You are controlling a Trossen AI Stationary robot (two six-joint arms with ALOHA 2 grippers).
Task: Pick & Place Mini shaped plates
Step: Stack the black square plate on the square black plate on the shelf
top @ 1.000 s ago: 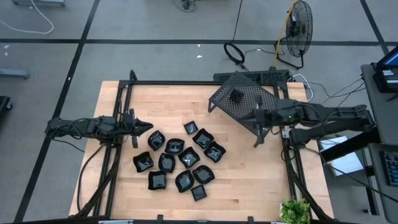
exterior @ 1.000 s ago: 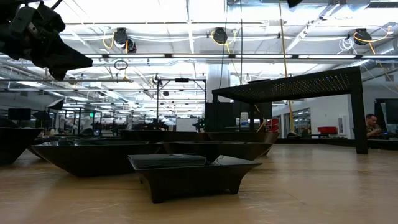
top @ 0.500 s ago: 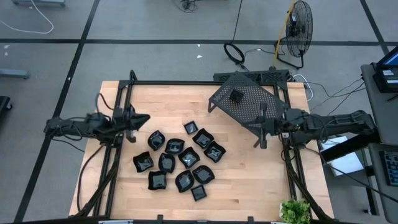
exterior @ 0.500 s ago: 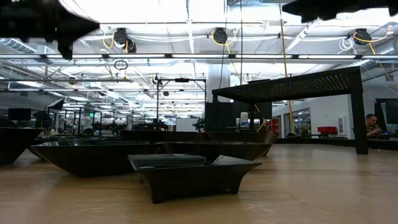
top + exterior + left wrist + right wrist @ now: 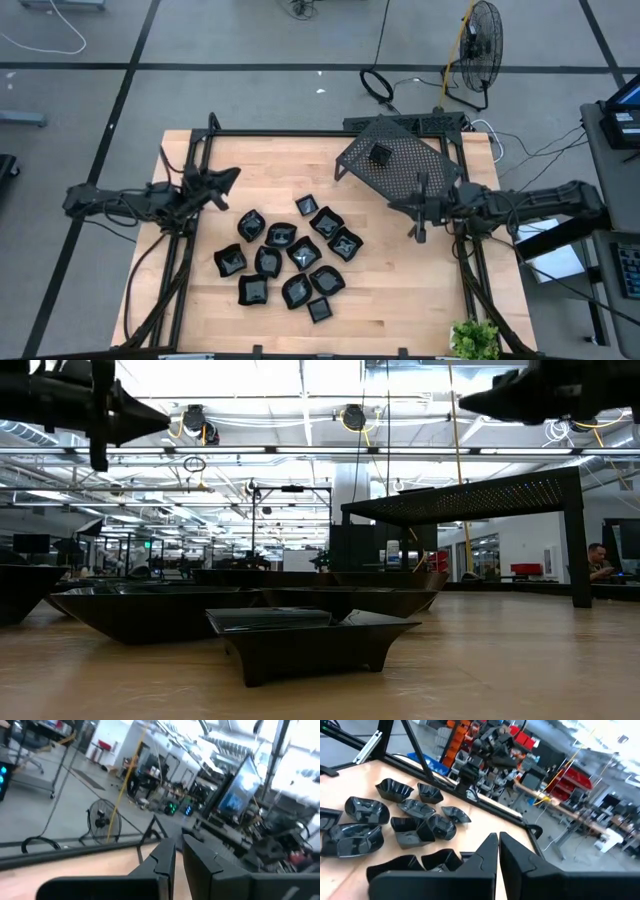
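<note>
Several small glossy black plates sit in a cluster on the wooden table; they also show in the right wrist view and close up in the low view. One more small black plate rests on top of the perforated rack. My left gripper is shut and empty, raised above the table to the far left of the cluster. My right gripper is shut and empty, hovering by the rack's near edge, pointing toward the cluster.
The black rack stands on legs at the table's far right. Dark frame rails run along the left and right table edges. A potted plant sits at the near right corner. A person sits in the room beyond.
My left gripper has drawn back from the cluster toward the far edge and risen, tipping its fingers upward. My right gripper has moved off the rack top toward the near edge, coming lower into the low view. The plates have stayed put.
</note>
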